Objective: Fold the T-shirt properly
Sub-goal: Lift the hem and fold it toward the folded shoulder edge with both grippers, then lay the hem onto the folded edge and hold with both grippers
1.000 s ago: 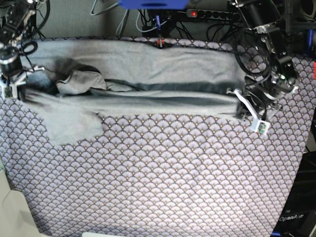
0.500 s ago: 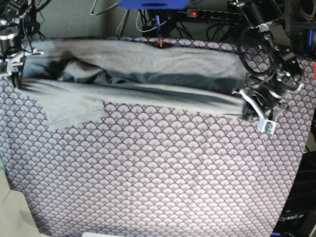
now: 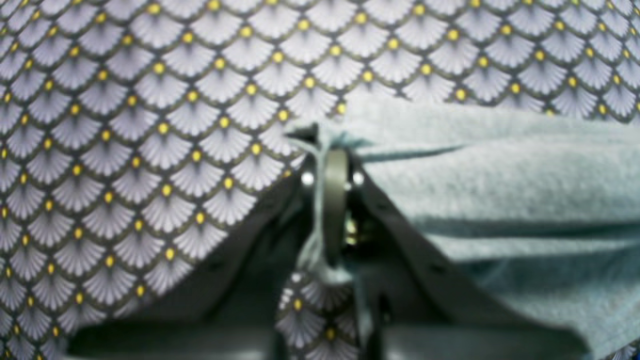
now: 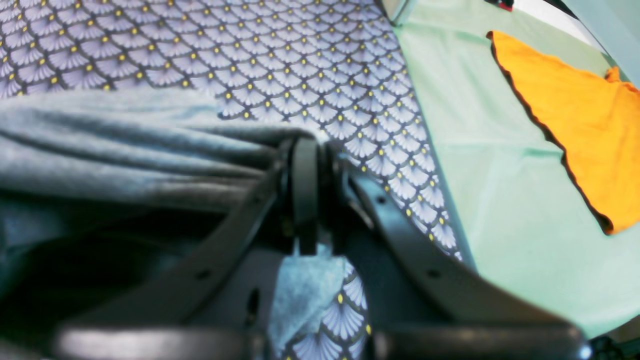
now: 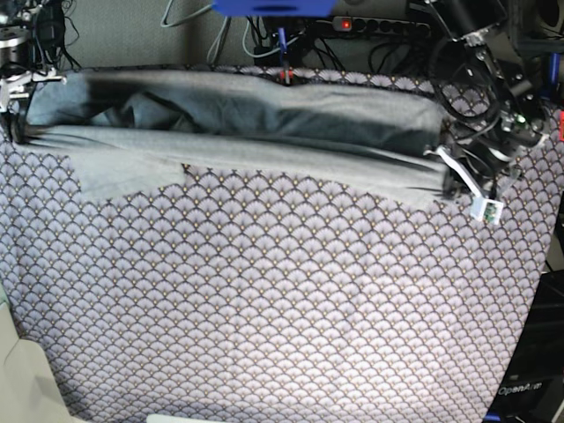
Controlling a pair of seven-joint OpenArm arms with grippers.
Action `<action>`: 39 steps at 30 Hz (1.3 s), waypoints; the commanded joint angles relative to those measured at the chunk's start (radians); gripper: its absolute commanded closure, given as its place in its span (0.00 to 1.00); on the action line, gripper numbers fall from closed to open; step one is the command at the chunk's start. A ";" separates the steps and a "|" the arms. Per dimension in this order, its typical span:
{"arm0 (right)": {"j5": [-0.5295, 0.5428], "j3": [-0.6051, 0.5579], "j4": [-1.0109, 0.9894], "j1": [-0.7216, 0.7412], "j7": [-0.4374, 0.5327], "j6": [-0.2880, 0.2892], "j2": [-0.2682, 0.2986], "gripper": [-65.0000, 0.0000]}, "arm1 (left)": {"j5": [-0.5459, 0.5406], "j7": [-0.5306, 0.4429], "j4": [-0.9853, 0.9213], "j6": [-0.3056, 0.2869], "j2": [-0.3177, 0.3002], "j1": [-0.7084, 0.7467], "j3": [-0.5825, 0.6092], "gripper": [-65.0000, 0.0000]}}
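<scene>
Stretching across the far half of the table, the T-shirt (image 5: 238, 150) hung between the two arms as a long grey band, its near edge trailing on the patterned tablecloth (image 5: 282, 300) and its upper part lifted into a shadowed fold. A sleeve flap (image 5: 123, 176) lay flat on the cloth toward the base view's left.

The left gripper (image 3: 332, 165) was clamped on a corner of the shirt: in its wrist view the two dark fingers (image 3: 336, 200) stood pressed together with a thin strip of grey fabric pinched between them, and the rest of the garment spread off to that view's right in soft ridges. In the base view this arm (image 5: 493, 132) sat at the band's right end, cables looped above it.

The right gripper (image 4: 305, 165) was likewise closed on the shirt. Its fingers (image 4: 304, 190) stood slightly apart on the cloth, a bunch of grey cloth ran in from the wrist view's left to the tips, and a small tab of fabric poked out below them. In the base view that gripper (image 5: 16, 92) showed at the band's left end, though it was small and partly cut off by the frame edge there.

Beyond the tablecloth's edge in the right wrist view lay a pale green surface (image 4: 490, 165) with an orange cloth (image 4: 575, 120) on it.
</scene>
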 commanded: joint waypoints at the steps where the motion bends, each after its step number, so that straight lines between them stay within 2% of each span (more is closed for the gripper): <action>1: 0.023 0.014 -0.003 -0.016 0.032 -0.012 0.017 1.00 | 0.010 -0.020 0.013 0.010 -0.018 -0.015 -0.007 1.00; 8: 0.020 0.016 -0.141 -0.030 0.146 -0.012 0.014 1.00 | 0.012 -0.020 0.013 0.010 -0.027 0.002 -0.002 1.00; 17: 0.018 0.102 -0.265 -0.028 0.253 -0.012 0.016 1.00 | 0.013 -0.020 0.012 0.010 -0.042 0.054 0.001 1.00; 24: 0.018 0.111 -0.356 -0.030 0.334 -0.012 0.013 1.00 | 0.013 -0.020 -0.024 0.010 -0.053 0.071 0.001 1.00; 30: 0.017 0.111 -0.400 -0.059 0.382 -0.012 0.014 1.00 | 0.013 -0.020 -0.102 0.010 -0.068 0.068 0.001 1.00; 38: 0.017 0.111 -0.420 -0.065 0.380 -0.012 0.013 1.00 | 0.010 -0.020 -0.105 0.010 -0.068 0.068 0.001 1.00; 39: 0.015 0.111 -0.420 -0.065 0.380 -0.012 0.013 1.00 | 0.005 -0.020 -0.105 0.010 -0.068 0.070 0.001 0.97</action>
